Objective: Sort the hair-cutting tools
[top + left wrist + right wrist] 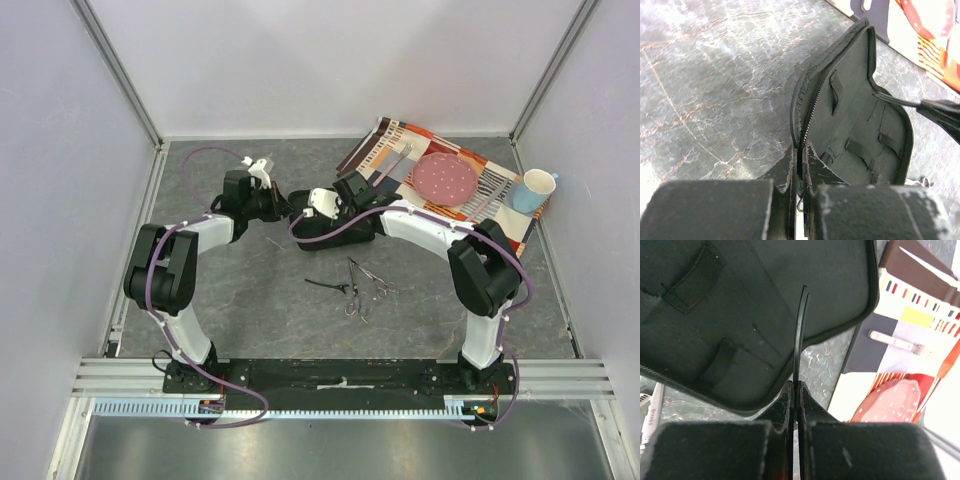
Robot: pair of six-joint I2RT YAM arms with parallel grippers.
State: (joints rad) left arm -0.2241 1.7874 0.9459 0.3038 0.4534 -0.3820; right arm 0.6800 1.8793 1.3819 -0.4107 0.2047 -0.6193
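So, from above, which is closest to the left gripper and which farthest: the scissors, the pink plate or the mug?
1. The scissors, on the bare table, right of the left gripper, toward the near edge.
2. The pink plate, on the patterned mat further right.
3. The mug, at the mat's far right edge.

Left arm (190,250), right arm (440,232) angled inward; left fingers (782,175), right fingers (780,405) pinched together.

grey table (250,310), scissors (370,278), clip (328,286), case (860,125), placemat (383,150)
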